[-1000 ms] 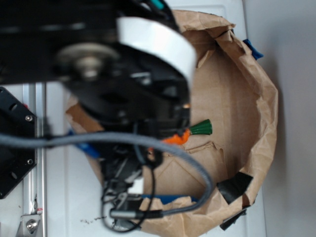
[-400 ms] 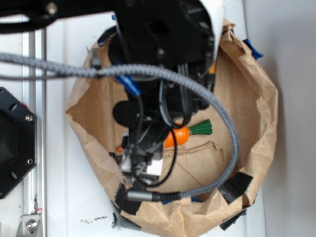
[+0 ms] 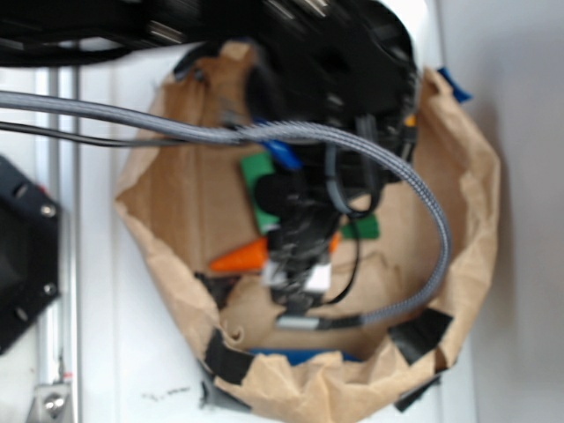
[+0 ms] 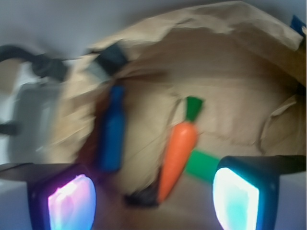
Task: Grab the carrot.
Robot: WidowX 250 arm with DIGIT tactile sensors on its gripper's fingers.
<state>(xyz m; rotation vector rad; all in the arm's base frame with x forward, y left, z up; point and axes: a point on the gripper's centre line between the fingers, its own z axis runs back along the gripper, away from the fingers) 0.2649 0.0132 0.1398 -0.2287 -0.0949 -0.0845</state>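
Note:
The orange carrot [image 4: 177, 152] lies on the floor of a brown paper bag [image 4: 225, 21], its dark green stem cap [image 4: 193, 108] pointing away from me. In the wrist view its tip sits between my two lit fingers [image 4: 72, 201], which stand wide apart above it. My gripper [image 4: 153, 201] is open and holds nothing. From outside, the carrot's tip [image 3: 240, 256] and stem cap [image 3: 363, 227] show on either side of my gripper [image 3: 300, 247], which hangs over the carrot's middle and hides it.
A flat green block [image 4: 204, 165] lies just right of the carrot, also seen as the green block [image 3: 257, 181]. A blue bottle-like object [image 4: 112, 134] lies to its left. The bag's crumpled wall [image 3: 476, 203] rings everything; black tape [image 3: 421, 330] patches it.
The arm has shifted a little over the middle of the bag, uncovering the carrot's tip and the green block. The carrot has stayed where it lay.

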